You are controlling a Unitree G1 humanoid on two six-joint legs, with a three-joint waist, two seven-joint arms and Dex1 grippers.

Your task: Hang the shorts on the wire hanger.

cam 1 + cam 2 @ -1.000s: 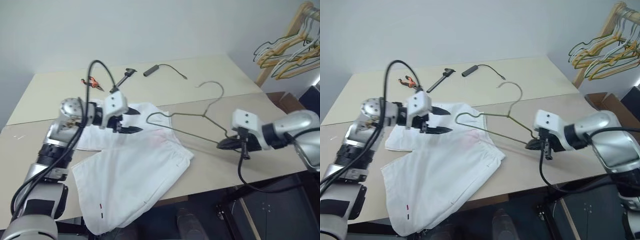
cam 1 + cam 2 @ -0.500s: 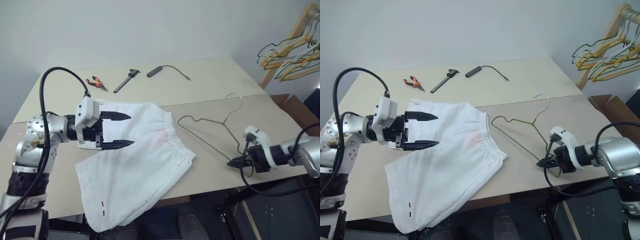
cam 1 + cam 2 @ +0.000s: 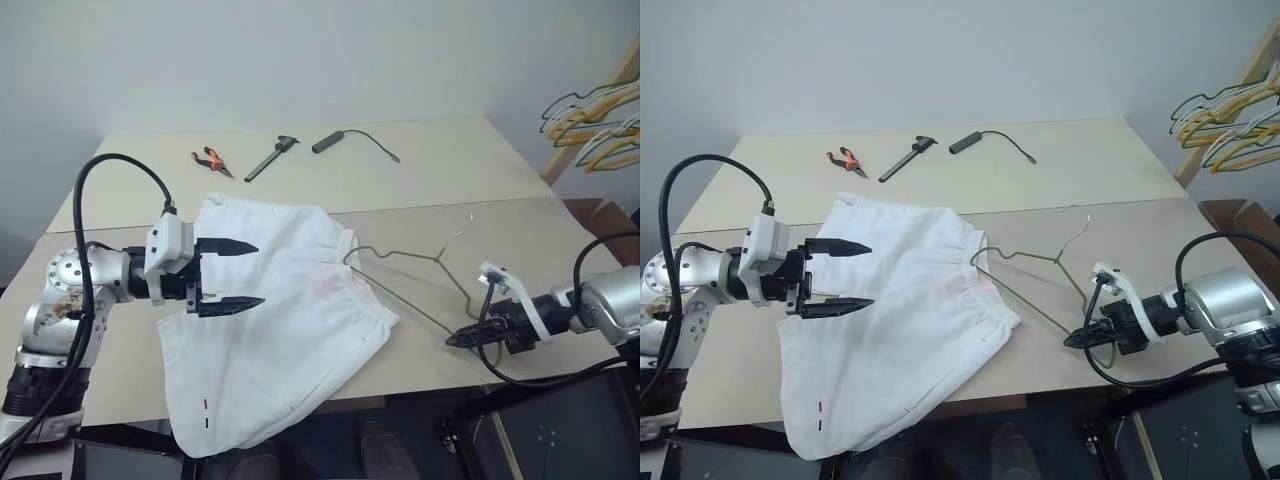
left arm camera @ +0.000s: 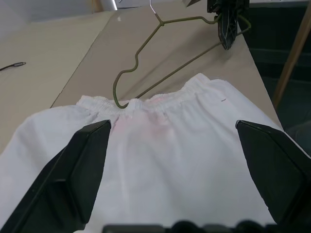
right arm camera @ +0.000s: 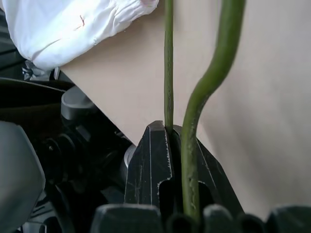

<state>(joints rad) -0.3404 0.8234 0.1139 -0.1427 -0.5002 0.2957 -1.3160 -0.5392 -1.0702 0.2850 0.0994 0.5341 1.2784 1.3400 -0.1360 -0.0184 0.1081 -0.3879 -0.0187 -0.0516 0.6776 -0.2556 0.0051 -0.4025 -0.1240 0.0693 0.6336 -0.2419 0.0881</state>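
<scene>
Your shorts (image 3: 275, 320) lie spread flat on the desk (image 3: 440, 170), waistband toward the right, one leg reaching the front edge with tiny red and dark marks near its hem. A faint pink patch sits just below the gathered waistband.

Your left gripper (image 3: 235, 275) hovers over the left part of the shorts with its fingers (image 3: 232, 246) wide apart and nothing between them; in the left wrist view the cloth lies below the two black fingers, not pinched.

Your wire hanger (image 3: 410, 275) lies on the desk to the right of the shorts. Its left end touches the waistband, lying just over the edge, and its hook points toward the back of the desk.

Your right gripper (image 3: 462, 338) sits near the desk's front right edge with its fingers clamped together on the hanger's right corner; the right wrist view shows the wire (image 5: 167, 63) pinched between them.

At the back of the desk lie orange-handled pliers (image 3: 208, 160), a caliper (image 3: 270, 159) and a black cable (image 3: 355, 140). More hangers (image 3: 595, 125) hang at the far right.
</scene>
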